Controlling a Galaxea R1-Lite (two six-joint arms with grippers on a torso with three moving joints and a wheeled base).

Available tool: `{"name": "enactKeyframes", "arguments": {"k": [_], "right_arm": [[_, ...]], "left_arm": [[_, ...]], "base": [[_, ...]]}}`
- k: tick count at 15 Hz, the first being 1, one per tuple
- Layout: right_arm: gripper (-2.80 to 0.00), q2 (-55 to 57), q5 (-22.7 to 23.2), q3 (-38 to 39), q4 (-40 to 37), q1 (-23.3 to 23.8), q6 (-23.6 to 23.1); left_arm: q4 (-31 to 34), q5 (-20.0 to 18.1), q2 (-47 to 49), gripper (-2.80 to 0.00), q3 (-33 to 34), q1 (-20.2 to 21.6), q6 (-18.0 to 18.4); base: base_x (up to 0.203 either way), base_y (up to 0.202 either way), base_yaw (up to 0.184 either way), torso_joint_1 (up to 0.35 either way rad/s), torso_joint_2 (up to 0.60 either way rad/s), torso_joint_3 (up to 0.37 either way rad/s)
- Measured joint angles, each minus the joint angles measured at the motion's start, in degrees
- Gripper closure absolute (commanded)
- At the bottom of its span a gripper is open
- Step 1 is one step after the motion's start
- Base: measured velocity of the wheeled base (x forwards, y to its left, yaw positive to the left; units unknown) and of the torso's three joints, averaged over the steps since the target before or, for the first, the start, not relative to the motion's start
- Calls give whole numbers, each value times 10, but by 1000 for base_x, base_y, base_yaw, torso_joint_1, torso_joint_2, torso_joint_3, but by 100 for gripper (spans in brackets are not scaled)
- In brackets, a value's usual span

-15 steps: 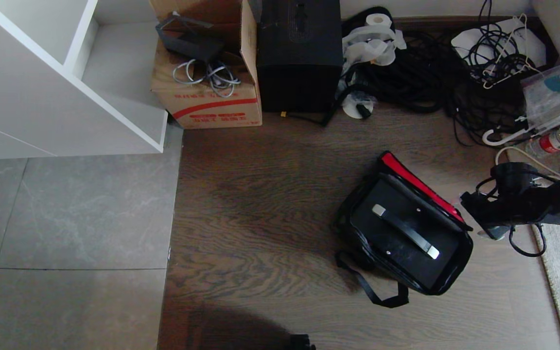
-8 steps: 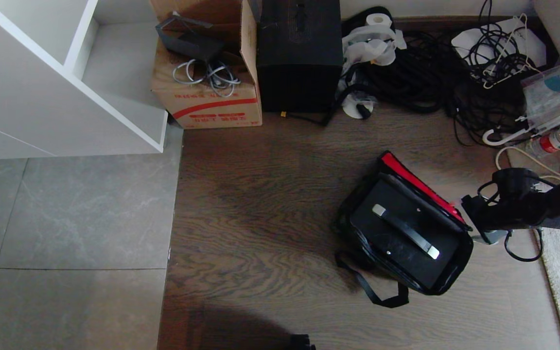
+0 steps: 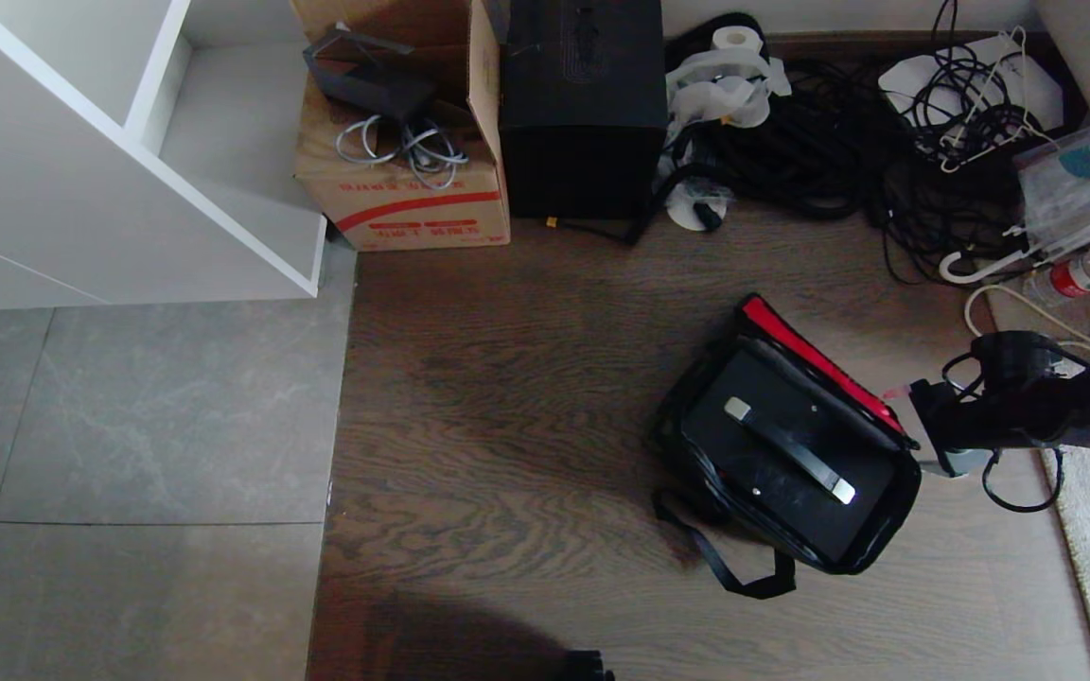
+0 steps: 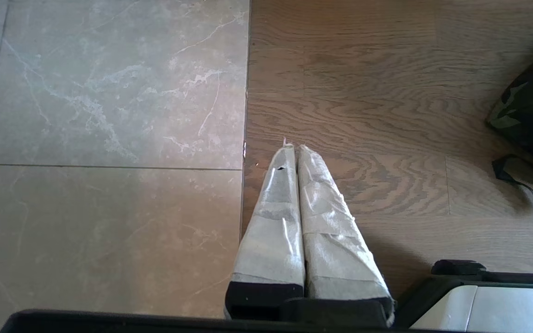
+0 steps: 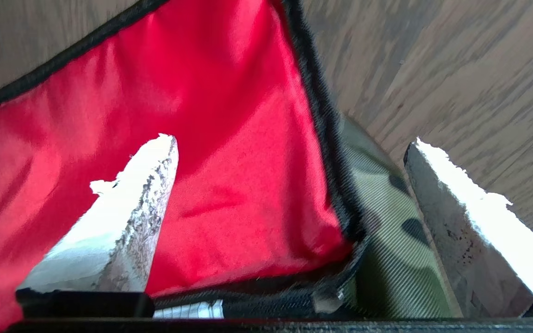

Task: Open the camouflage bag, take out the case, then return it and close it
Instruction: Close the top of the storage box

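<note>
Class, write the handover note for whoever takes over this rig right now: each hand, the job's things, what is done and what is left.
Right hand: open, straddling the edge of the bag's raised red lid, holding nothing.
Left hand: shut, parked over the floor, away from the bag.
Bag: on the wood floor, open.
Case: lying inside the bag, handle up.
Done: bag opened.
Left: whether the case has been out yet cannot be told; the lid needs closing.

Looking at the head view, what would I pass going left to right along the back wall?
White shelf → cardboard box → black upright box → toilet paper roll → tangle of black cables → plastic bottle.
</note>
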State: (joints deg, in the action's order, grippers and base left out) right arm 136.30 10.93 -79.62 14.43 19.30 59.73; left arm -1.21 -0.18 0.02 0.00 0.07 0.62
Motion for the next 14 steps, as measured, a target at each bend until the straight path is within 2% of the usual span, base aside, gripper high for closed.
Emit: {"name": "enactKeyframes", "arguments": {"k": [6,7,8,14], "right_arm": [[-280,30,18,-31,0,1,16],[-163,36,16,-43,0,3,19],[0,40,15,-54,0,5,23],[0,59,21,-89,1,9,23]], "left_arm": [[0,0,0,0,0,0,0],[0,0,0,0,0,0,0],[0,0,0,0,0,0,0],[0,0,0,0,0,0,0]], "base": [[0,0,0,0,0,0],[0,0,0,0,0,0],[0,0,0,0,0,0],[0,0,0,0,0,0]]}}
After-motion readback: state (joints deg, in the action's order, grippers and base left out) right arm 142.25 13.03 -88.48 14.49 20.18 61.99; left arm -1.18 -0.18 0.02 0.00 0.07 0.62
